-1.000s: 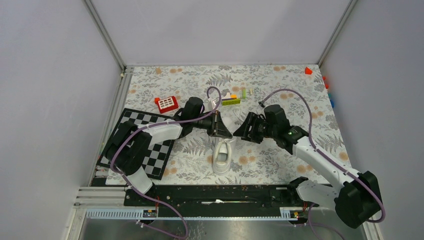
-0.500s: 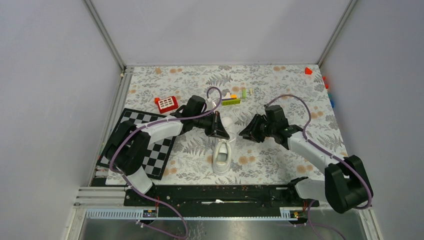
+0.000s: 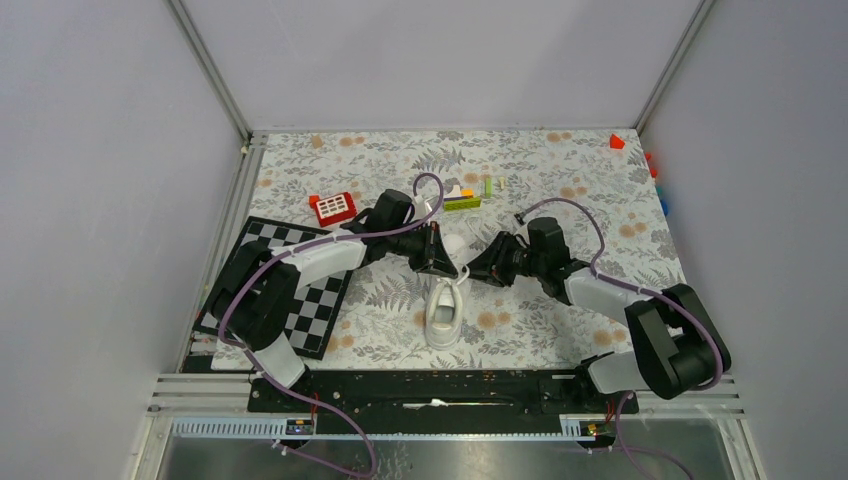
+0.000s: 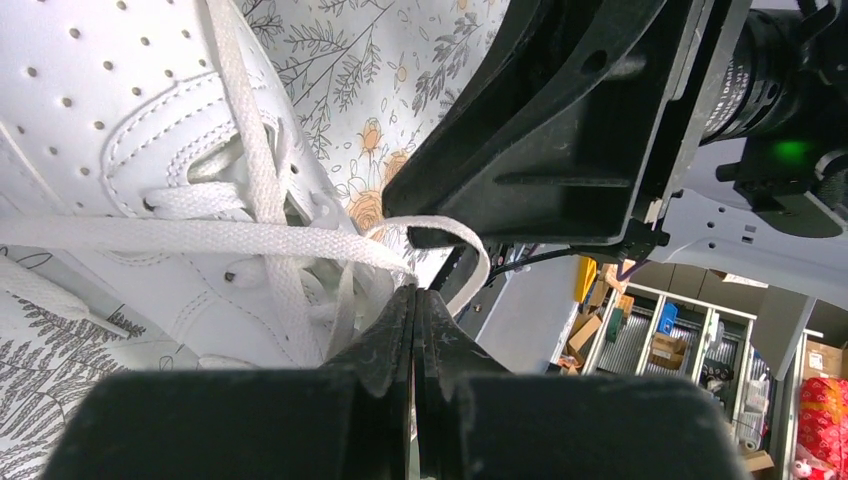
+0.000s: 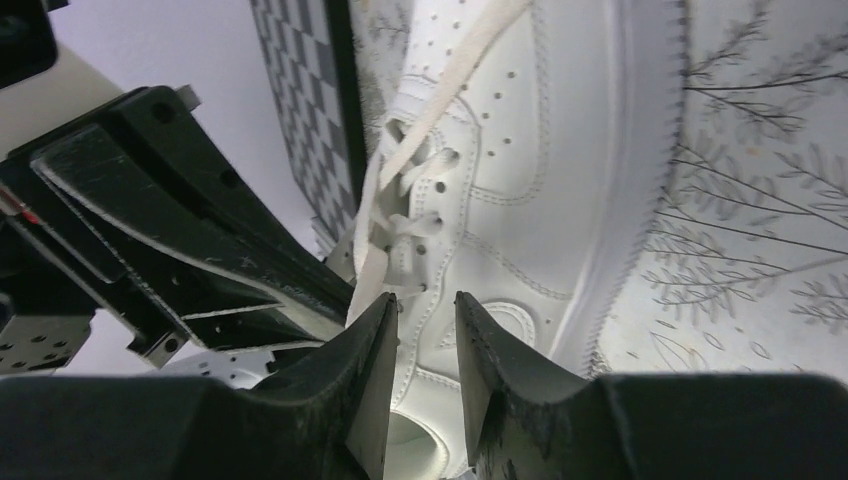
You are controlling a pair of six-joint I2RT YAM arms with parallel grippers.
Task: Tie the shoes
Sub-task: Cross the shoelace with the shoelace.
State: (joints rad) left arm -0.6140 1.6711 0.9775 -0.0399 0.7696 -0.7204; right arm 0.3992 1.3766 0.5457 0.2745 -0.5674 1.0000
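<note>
Our left end effector (image 4: 415,293) clamps the limp lace (image 4: 200,235) (right end effector (image 5: 427,306) parted, empty); we grip it close to the light sneaker (image 5: 545,150).

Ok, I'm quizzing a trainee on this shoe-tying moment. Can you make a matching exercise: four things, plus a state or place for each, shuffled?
1 left gripper
2 right gripper
3 sneaker
4 checkered board

A under the left arm
B jaws apart
C shut on a lace
D white, on the floral cover

Pairs: 1-C, 2-B, 3-D, 4-A
</note>
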